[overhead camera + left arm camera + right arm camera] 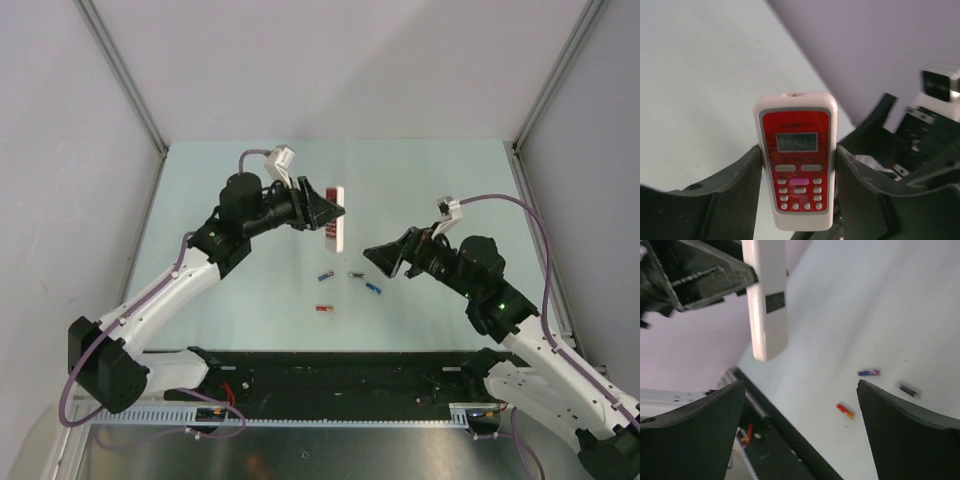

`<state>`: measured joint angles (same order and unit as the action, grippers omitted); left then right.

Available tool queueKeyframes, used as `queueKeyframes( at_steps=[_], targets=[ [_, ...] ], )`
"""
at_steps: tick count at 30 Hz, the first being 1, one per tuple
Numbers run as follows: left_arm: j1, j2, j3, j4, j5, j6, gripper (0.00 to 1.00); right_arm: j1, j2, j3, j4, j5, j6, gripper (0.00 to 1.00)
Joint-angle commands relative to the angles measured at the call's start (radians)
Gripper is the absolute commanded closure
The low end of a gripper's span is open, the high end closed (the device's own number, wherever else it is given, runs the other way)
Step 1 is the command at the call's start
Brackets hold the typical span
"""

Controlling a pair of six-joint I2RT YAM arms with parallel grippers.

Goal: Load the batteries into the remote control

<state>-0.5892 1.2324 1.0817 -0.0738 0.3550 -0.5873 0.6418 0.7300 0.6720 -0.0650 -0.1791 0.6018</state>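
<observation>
My left gripper (332,211) is shut on the remote control (335,216) and holds it lifted above the table. In the left wrist view its two dark fingers press both long sides of the remote control (796,150), whose red button panel faces the camera. The right wrist view shows the white back of the remote control (767,300) with a dark rectangular patch on it. Several batteries lie loose on the table: a dark blue-purple one (325,276), a grey one (356,274), a bright blue one (373,288) and a red one (323,308). My right gripper (374,256) hovers open beside them, holding nothing.
A black rail (340,372) runs along the table's near edge between the arm bases. Grey walls and metal posts (120,75) enclose the pale table (420,190) on three sides.
</observation>
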Motion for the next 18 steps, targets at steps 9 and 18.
queueKeyframes(
  at_steps=[9,18],
  targets=[
    [-0.004,-0.063,-0.121,0.565,0.292,-0.307,0.88,-0.125,0.092,0.031,0.424,-0.427,0.273,0.0],
    [-0.017,-0.037,-0.143,0.67,0.309,-0.384,1.0,-0.085,0.114,0.046,0.439,-0.408,0.243,0.0]
  ],
)
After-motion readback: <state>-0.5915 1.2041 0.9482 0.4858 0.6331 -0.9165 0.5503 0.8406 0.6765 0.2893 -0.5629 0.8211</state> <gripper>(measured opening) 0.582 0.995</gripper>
